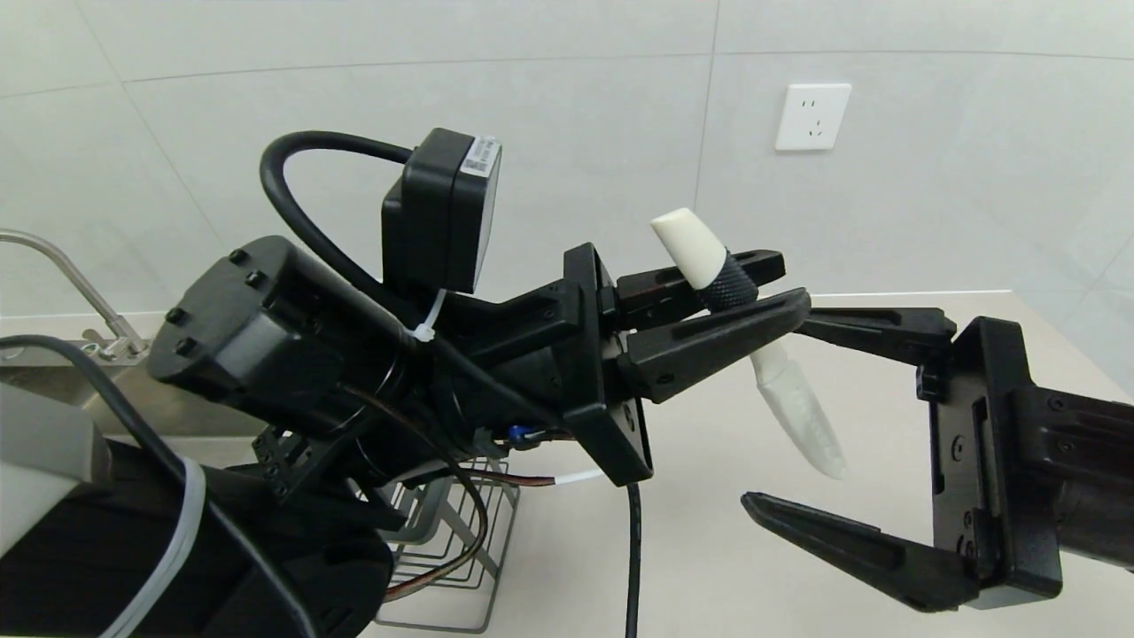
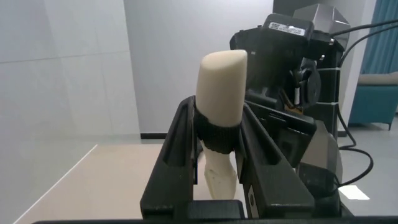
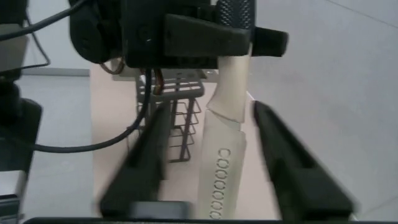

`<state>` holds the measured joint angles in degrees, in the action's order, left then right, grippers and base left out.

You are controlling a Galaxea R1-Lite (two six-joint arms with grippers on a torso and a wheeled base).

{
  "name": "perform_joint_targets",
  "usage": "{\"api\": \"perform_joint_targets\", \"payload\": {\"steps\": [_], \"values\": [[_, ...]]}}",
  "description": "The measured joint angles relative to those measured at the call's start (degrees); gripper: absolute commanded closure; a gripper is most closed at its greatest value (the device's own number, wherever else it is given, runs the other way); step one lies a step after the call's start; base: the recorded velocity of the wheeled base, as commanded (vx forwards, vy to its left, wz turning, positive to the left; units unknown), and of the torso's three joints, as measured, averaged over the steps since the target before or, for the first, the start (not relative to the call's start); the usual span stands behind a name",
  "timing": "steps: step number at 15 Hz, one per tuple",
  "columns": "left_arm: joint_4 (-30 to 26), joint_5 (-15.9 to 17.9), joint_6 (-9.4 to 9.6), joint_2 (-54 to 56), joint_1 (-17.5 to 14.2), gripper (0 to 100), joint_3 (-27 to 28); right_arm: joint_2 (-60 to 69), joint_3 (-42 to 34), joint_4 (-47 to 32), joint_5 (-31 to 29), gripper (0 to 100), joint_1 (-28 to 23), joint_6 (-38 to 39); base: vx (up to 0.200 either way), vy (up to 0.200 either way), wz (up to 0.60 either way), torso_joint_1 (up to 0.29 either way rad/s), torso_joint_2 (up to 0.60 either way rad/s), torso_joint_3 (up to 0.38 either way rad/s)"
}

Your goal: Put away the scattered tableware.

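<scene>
- Position of the work item: I see the utensil (image 1: 791, 394), white with a black ribbed band (image 1: 731, 282) about a third of the way down, held in the air above the counter (image 1: 691, 540). It touches no surface. I cannot tell what kind of tableware it is.
- Long axis: it is steeply tilted, close to upright. The blunt upper end points up and toward the wall. The textured lower end points down and toward the robot's right.
- Left gripper (image 1: 790, 283): it is clamped on the utensil at the black band, with one finger on each side. In the left wrist view the blunt end (image 2: 221, 87) stands clear above the fingers.
- Right gripper (image 1: 764, 416): the jaws are spread wide and hold nothing. One finger lies above the lower part of the utensil and one lies below it.
- Key relation: the lower part of the utensil (image 3: 217, 162) sits between the right fingers (image 3: 292, 162), with a gap on each side. I see no contact.
- Judgement: this looks like a handover from right to left. The right arm has just opened and let go and should only need to back away, while the left keeps hold.
- Risk: the lower part tapers, so a grip there may slip.
- Destination: a wire rack (image 1: 461, 549) stands on the counter below the left arm.
</scene>
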<state>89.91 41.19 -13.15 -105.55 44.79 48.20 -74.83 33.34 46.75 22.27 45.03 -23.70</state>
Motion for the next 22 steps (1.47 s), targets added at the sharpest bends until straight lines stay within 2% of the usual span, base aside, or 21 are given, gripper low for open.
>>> {"api": "perform_joint_targets", "payload": {"steps": [3, 4, 6, 8, 10, 12, 13, 14, 16, 18, 20, 21, 22], "values": [[-0.44, -0.39, 0.33, 0.54, -1.60, 100, -1.55, 1.29, -2.89, -0.01, -1.78, 0, -0.20, 2.46, 0.000, 0.000, 0.00, 0.000, 0.00, 0.000], [-1.72, -0.44, 0.46, 1.19, -2.46, 100, -2.95, 2.54, -4.63, 0.02, -3.69, 100, -0.63, 6.60, 0.000, 0.000, 0.00, 0.000, 0.00, 0.000], [-7.83, -0.44, 1.19, 4.43, -4.30, 100, -6.80, 6.47, -9.53, -0.04, -7.12, 100, -3.45, 14.95, 0.000, 0.000, 0.00, 0.000, 0.00, 0.000], [-17.29, -0.44, 4.02, 9.19, -6.25, 100, -8.94, 10.00, -13.14, -0.12, -7.83, 100, -10.84, 19.25, 0.000, 0.000, 0.00, 0.000, 0.00, 0.000], [-29.83, -0.44, 8.67, 15.45, -8.57, 100, -9.56, 13.56, -18.85, 0.84, -8.11, 100, -21.99, 21.63, 0.000, 0.000, 0.00, 0.000, 0.00, 0.000], [-41.55, -0.48, 13.36, 22.06, -11.08, 100, -9.67, 19.61, -25.32, 1.41, -8.16, 100, -28.48, 20.86, 0.000, 0.000, 0.00, 0.000, 0.00, 0.000], [-46.42, -0.50, 16.49, 25.22, -12.70, 100, -9.67, 24.00, -27.76, 0.90, -8.11, 100, -30.71, 19.85, 0.000, 0.000, 0.00, 0.000, 0.00, 0.000], [-48.06, -0.68, 19.31, 27.38, -14.14, 100, -9.67, 28.61, -29.40, -0.77, -8.11, 100, -32.37, 19.05, 0.000, 0.000, 0.00, 0.000, 0.00, 0.000], [-48.56, -0.79, 23.00, 29.75, -16.71, 100, -9.64, 39.33, -31.39, -7.67, -8.22, 100, -35.11, 18.12, 0.000, 0.000, 0.00, 0.000, 0.00, 0.000], [-48.52, -0.74, 24.15, 30.79, -17.66, 100, -9.48, 50.55, -32.31, -18.18, -8.35, 100, -37.44, 17.71, 0.000, 0.000, 0.00, 0.000, 0.00, 0.000], [-48.38, -0.46, 26.04, 31.35, -17.90, 100, -8.68, 61.49, -32.88, -33.89, -9.01, 100, -40.63, 17.47, 0.000, 0.000, 0.00, 0.000, 0.00, 0.000], [-48.38, -0.44, 26.54, 31.54, -17.97, 100, -8.44, 65.66, -33.01, -40.74, -10.75, 100, -42.31, 17.35, 0.000, 0.000, 0.00, 0.000, 0.00, 0.000], [-48.36, -0.52, 26.83, 31.66, -18.08, 100, -8.29, 68.88, -33.05, -44.32, -16.25, 100, -43.58, 17.49, 0.000, 0.000, 0.00, 0.000, 0.00, 0.000]]}}
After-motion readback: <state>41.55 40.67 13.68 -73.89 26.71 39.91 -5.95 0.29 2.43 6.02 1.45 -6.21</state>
